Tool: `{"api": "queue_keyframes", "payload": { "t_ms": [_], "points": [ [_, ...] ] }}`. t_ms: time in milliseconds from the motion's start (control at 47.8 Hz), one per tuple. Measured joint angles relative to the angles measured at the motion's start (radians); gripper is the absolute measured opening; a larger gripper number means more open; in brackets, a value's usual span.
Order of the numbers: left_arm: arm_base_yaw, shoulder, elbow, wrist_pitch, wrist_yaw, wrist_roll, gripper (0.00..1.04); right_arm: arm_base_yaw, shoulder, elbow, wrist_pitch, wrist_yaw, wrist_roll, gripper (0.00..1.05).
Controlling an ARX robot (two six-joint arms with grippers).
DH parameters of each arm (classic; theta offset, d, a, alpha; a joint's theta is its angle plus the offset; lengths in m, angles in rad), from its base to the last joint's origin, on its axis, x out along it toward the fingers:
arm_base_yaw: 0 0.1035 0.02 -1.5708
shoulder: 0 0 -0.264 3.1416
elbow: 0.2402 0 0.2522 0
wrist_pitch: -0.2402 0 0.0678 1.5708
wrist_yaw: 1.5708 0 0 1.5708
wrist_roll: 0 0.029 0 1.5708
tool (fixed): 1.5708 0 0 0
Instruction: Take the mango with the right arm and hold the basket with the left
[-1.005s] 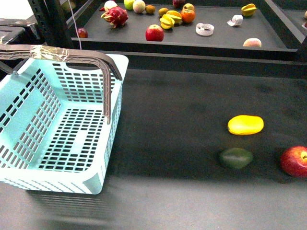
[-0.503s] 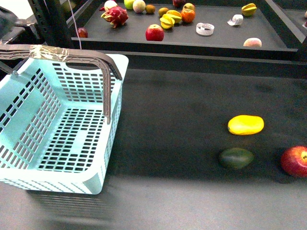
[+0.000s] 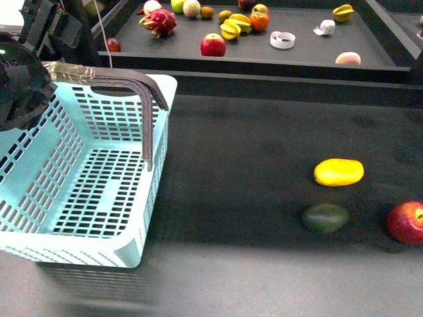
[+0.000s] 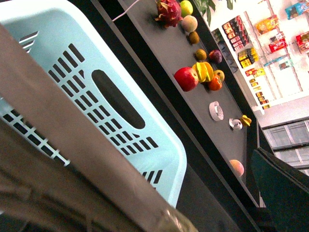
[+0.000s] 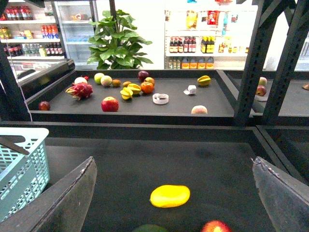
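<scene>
Left arm [image 3: 20,79] newly at basket [image 3: 86,218] handle, its gripper unreadable, right gripper [image 5: 173,160] spread, mango [image 3: 338,172] unmoved

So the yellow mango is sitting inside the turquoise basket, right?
No. The mango lies on the dark table, outside the basket and well to its right, near the green fruit and red apple. The front view shows this.

Front camera above basket [image 3: 66,251] — wrist cameras lower (shelf [image 3: 304,56] shared)
</scene>
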Motion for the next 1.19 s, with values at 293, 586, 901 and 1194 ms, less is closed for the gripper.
{"api": "queue_keyframes", "payload": {
  "t_ms": [293,586,901,1194],
  "points": [
    [-0.041,0.054,0.103,-0.104,-0.054,-0.005,0.70,0.000,0.000,0.000,0.000,0.000,0.000,0.96],
    [-0.064,-0.019,0.066,-0.214,-0.060,-0.090,0.28,0.000,0.000,0.000,0.000,0.000,0.000,0.96],
    [-0.162,-0.308,-0.216,-0.121,0.099,0.238,0.18,0.000,0.000,0.000,0.000,0.000,0.000,0.96],
    [-0.238,-0.481,-0.388,-0.125,0.304,0.417,0.18,0.000,0.000,0.000,0.000,0.000,0.000,0.96]
  ]
}}
